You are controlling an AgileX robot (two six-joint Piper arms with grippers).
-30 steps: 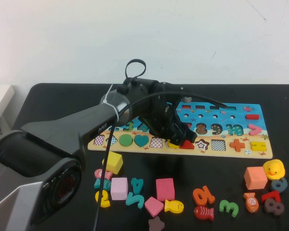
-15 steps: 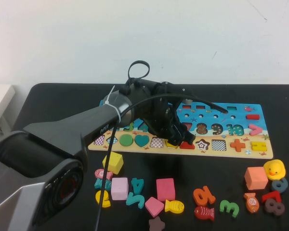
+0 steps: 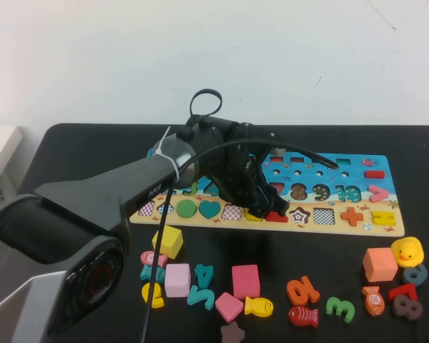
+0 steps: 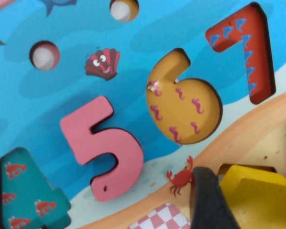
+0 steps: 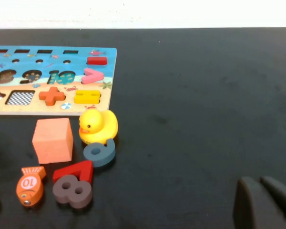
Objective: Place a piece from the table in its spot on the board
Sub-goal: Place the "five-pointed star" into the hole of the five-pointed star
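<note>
Left hand (image 3: 263, 209) gripping piece (image 4: 257, 200), right hand (image 5: 264, 202) shut

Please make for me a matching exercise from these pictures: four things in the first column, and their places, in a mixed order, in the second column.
Things
1. yellow pentagon
2. pink 5
3. yellow duck
4. right gripper

Places
A. on the table, just off the board's right end
B. well above bare table, far from the board
C. in the left gripper, over the board's sandy strip
D. on the board's blue part, beside the teal 4

Pairs: 1-C, 2-D, 3-A, 4-B
</note>
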